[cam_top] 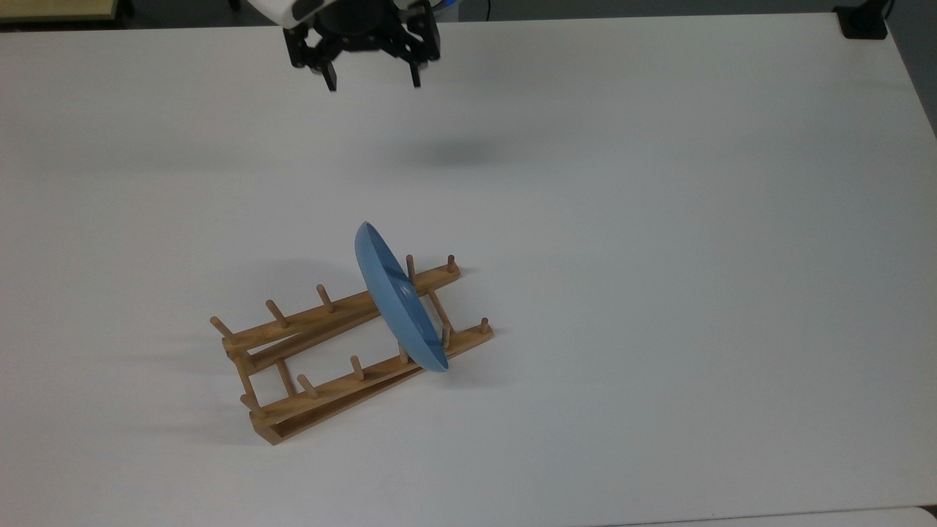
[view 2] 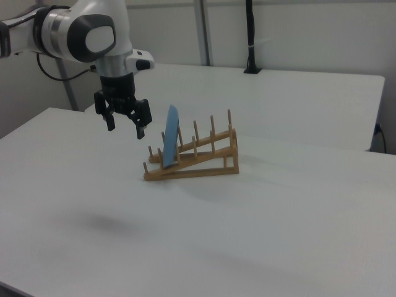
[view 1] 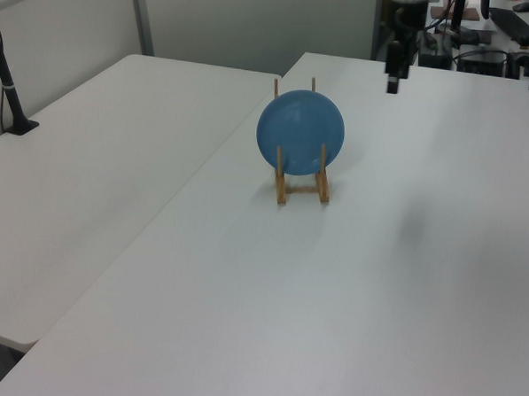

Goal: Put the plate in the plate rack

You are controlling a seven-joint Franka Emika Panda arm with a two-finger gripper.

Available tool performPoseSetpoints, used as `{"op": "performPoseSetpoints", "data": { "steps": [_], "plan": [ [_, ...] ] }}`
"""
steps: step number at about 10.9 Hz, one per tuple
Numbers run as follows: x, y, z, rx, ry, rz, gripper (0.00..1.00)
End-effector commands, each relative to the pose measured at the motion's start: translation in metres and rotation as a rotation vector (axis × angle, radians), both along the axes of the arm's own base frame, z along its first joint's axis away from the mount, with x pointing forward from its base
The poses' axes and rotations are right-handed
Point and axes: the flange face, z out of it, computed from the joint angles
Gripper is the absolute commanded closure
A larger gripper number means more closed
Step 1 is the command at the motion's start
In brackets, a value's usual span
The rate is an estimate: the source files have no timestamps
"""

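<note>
One plate (cam_top: 399, 301), blue and round. One plate rack (cam_top: 322, 351), made of light wood. One gripper (cam_top: 372, 79), black, on one white arm (view 2: 93, 34). One big white table (cam_top: 659, 219) under it all.

Two long rails on the rack, side by side. Eleven pegs sticking up in the top view, five on the far rail and six on the near one.

Plate standing on its edge in the rack, between the pegs. Sits near the rack's end on the top view's right. Leans a little toward the top view's left. Bottom edge down by the near rail, just past it. In the left view, seen face on as a full blue circle (view 1: 301, 132), with pegs in front of it and behind it. In the right view, seen from the side as a thin blue strip (view 2: 170, 136), near the low end of the rack (view 2: 198, 158).

Gripper up in the air, well apart from the plate and the rack. Fingers spread wide, with a clear gap between the two tips. Nothing held. Nothing touched. Points down at the table. In the right view, hangs (view 2: 125, 127) to the right view's left of the plate. In the left view, hangs (view 1: 393, 81) far back, past the rack.
</note>
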Motion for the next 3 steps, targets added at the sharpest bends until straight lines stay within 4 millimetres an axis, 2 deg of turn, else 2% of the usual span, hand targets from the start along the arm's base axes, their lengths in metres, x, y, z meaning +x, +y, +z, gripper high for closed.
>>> {"op": "performPoseSetpoints", "data": {
  "steps": [1, 3],
  "plan": [
    [-0.0179, 0.0119, -0.0034, 0.002, 0.062, -0.036, 0.0],
    [-0.0179, 0.0043, -0.0023, -0.015, 0.062, -0.046, 0.0]
  ]
}}
